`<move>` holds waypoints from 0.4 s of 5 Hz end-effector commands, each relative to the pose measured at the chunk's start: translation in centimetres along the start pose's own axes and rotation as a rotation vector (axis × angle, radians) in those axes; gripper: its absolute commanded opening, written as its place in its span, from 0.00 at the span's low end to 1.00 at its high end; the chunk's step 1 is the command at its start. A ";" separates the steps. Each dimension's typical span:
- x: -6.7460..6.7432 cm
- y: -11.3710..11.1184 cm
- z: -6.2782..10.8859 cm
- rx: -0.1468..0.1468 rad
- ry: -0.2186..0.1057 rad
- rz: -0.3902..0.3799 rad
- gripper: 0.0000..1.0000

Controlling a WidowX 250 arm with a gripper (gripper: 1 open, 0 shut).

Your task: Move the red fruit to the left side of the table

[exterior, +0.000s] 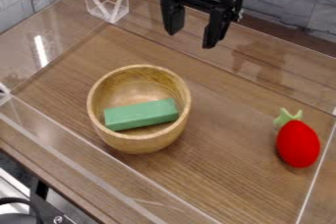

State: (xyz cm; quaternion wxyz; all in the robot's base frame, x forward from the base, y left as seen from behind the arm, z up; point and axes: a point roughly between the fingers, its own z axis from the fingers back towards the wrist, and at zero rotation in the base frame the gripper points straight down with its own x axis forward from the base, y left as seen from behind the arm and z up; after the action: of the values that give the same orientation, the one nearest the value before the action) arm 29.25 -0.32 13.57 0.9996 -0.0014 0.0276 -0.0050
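Observation:
The red fruit, a small bright red strawberry-like toy with a green leafy cap, lies on the table near its right edge. My gripper hangs at the back centre, pointing down, well above and to the left of the fruit. Its two black fingers stand apart and open, with nothing between them.
A wooden bowl sits left of centre with a green rectangular block inside it. Low clear acrylic walls border the tabletop on all sides. A grey marble-patterned wall stands behind the table.

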 end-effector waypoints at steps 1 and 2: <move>-0.1 -1.3 -1.7 -0.014 0.032 0.054 1.00; -0.4 -5.4 -3.1 -0.049 0.038 0.122 1.00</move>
State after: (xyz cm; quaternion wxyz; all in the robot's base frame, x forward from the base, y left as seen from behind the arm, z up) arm 28.21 -6.07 9.52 0.9965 -0.0215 0.0649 0.0488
